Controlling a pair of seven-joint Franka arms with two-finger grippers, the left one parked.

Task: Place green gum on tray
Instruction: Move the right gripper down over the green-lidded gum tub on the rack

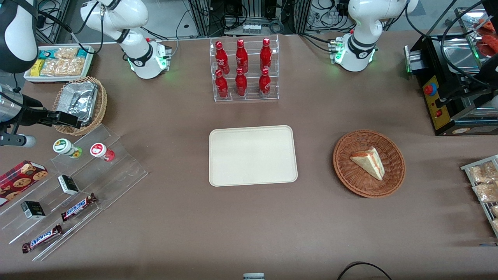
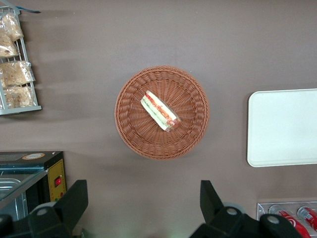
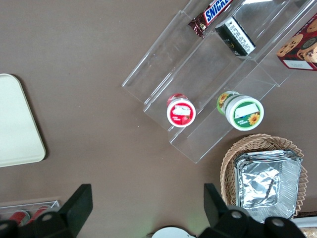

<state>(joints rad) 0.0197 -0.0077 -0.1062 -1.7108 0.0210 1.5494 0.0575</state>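
The green gum (image 1: 66,147) is a small white-lidded bottle with a green and yellow label. It stands on the top step of a clear acrylic stand (image 1: 83,182), beside a similar red bottle (image 1: 102,151). It also shows in the right wrist view (image 3: 243,112), with the red bottle (image 3: 180,111) beside it. The cream-beige tray (image 1: 253,155) lies flat at the middle of the table, with nothing on it; its rim shows in the right wrist view (image 3: 17,124). My right gripper (image 1: 72,121) hangs high above the table, over a bare spot beside a foil-filled basket, farther from the front camera than the green gum. Its fingers (image 3: 79,203) are wide open and hold nothing.
A wicker basket with foil packs (image 1: 79,103) sits next to the stand. Snickers bars (image 1: 78,207), small black boxes (image 1: 68,184) and a cookie box (image 1: 21,177) lie on or by the stand. A rack of red bottles (image 1: 245,70) stands farther back than the tray. A basket with a sandwich (image 1: 369,163) lies toward the parked arm's end.
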